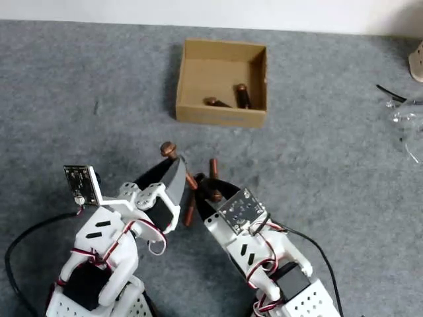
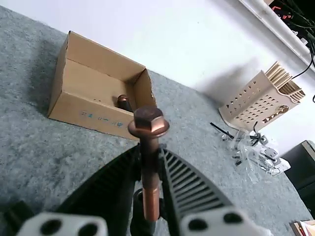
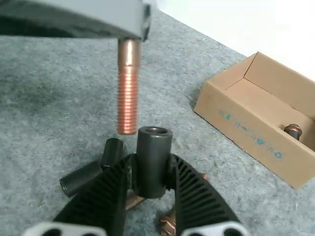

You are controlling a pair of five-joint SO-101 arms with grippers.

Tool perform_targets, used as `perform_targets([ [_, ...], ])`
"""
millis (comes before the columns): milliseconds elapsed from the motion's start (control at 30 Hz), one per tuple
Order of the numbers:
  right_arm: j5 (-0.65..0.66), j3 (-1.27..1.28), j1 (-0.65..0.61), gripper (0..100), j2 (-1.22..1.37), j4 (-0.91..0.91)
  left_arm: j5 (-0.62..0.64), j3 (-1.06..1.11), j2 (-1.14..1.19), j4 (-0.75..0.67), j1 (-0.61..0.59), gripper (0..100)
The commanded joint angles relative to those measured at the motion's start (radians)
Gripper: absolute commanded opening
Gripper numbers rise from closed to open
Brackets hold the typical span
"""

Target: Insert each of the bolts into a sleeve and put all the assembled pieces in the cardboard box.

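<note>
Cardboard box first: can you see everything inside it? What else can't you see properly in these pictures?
1. Brown cardboard box: in the left wrist view its front wall hides all but one bolt head inside.
2. Copper-coloured threaded bolt: in the right wrist view the left arm's jaws cover its head.
3. Loose copper bolts: in the high view both arms partly cover them, so no count.

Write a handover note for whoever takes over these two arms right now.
Left gripper: shut on a copper bolt, head up.
Right gripper: shut on a dark sleeve, upright.
The bolt's threaded tip hangs beside the sleeve's mouth, not yet in.
Done: two pieces lie in the cardboard box.
To do: join this pair and box it; then two loose sleeves and loose bolts on the carpet.
</note>
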Motion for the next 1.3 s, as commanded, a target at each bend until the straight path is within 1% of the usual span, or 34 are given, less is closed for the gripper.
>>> perform_targets([
  [0, 0.009, 0.016, -0.013, 0.5, -0.018, -0.008, 0.0, -0.007, -0.012, -0.035, 0.01, 1],
  [133, 0.009, 0.016, -0.013, 0.5, -0.018, -0.008, 0.0, 0.036, -0.012, -0.092, 0.008, 1],
  [300, 0.009, 0.016, -0.013, 0.5, -0.018, -0.008, -0.002, 0.101, -0.012, -0.198, 0.005, 1],
  [500, 0.009, 0.016, -0.013, 0.5, -0.018, -0.008, -0.002, 0.163, -0.012, -0.325, -0.074, 1],
  [800, 0.009, 0.016, -0.013, 0.5, -0.018, -0.008, 0.005, 0.176, -0.012, -0.331, -0.068, 1],
  [1000, 0.009, 0.016, -0.013, 0.5, -0.018, -0.008, 0.0, 0.203, -0.012, -0.336, 0.004, 1],
  [1267, 0.009, 0.016, -0.013, 0.5, -0.018, -0.008, 0.0, 0.225, -0.012, -0.336, 0.01, 1],
])
